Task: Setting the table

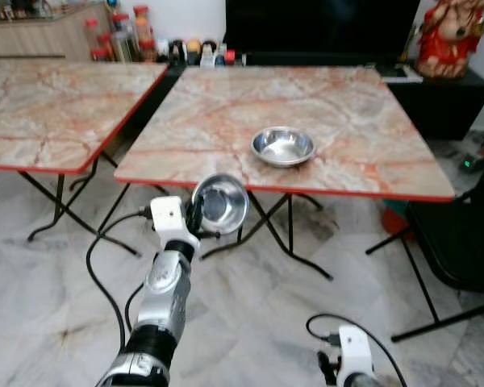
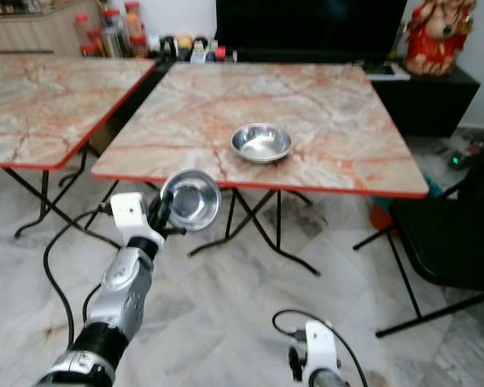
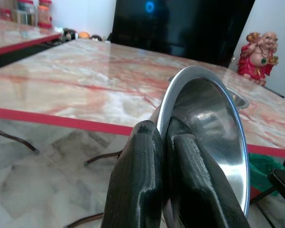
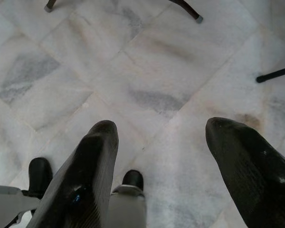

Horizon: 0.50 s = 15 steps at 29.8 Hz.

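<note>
Left gripper (image 1: pixel 200 216) raised in front of the near edge of the marble tabletop (image 1: pixel 226 105), fingers (image 3: pixel 137 190) pinched together on the rim of a steel bowl (image 1: pixel 222 200). Bowl held tilted on its side, hollow facing back toward the head camera, rim clamped at its lower left between the two black fingers, the rest standing up and to the right of the claw. Held bowl in the air just short of the tabletop's red near edge, not touching it. Second steel bowl (image 1: pixel 283 146) upright on the tabletop, near the middle of the near edge. Right gripper (image 4: pixel 156 156) hanging low over the marble floor (image 4: pixel 147 66), fingers spread wide apart, holding nothing
</note>
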{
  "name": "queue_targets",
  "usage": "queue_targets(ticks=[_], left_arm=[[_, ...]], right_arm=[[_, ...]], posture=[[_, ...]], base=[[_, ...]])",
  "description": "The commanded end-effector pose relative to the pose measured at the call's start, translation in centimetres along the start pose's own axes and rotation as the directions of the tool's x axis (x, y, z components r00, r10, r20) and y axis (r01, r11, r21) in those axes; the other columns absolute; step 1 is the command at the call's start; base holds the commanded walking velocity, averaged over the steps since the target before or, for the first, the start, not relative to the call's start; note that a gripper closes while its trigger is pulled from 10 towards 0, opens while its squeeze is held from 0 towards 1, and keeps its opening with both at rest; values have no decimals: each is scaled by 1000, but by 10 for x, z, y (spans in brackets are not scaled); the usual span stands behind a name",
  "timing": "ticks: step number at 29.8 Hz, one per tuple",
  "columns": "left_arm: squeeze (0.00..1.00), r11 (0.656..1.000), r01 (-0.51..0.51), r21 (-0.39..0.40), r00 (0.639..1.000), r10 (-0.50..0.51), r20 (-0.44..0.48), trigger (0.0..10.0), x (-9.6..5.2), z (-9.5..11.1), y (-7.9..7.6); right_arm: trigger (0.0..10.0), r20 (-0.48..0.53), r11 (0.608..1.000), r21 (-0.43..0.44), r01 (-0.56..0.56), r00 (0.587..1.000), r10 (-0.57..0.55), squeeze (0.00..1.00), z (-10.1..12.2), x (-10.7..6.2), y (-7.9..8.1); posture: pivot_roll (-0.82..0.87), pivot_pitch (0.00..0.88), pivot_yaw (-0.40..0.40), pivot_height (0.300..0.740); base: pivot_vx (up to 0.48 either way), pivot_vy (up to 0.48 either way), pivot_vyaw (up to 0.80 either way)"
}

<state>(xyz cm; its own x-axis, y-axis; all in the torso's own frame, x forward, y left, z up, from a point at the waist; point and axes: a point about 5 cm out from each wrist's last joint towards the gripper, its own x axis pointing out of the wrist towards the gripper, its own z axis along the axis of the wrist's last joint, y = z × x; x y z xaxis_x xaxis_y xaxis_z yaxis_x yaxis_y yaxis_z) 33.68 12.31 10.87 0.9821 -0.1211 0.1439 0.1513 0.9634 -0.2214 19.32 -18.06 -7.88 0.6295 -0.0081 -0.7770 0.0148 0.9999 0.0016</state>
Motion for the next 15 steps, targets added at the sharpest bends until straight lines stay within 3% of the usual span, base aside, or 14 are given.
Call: queue_targets(ticks=[1, 7, 15], left_arm=[[0, 1000, 11, 23, 999, -12, 40, 10000, 4, 12, 3], [0, 998, 66, 21, 997, -67, 39, 10000, 8, 14, -9], [0, 996, 86, 25, 996, -87, 36, 10000, 10, 14, -12]], right_arm=[[10000, 17, 1000, 11, -18, 1000, 18, 0, 5, 2, 8], [10000, 14, 1000, 16, -15, 1000, 15, 0, 3, 1, 7], [10000, 7, 1000, 17, -17, 1000, 17, 0, 1, 1, 9]], posture=[[-28, 0, -12, 728], [-33, 0, -5, 728], [-33, 0, 4, 728]], base=[[251, 0, 0], [349, 0, 0], [360, 0, 0]])
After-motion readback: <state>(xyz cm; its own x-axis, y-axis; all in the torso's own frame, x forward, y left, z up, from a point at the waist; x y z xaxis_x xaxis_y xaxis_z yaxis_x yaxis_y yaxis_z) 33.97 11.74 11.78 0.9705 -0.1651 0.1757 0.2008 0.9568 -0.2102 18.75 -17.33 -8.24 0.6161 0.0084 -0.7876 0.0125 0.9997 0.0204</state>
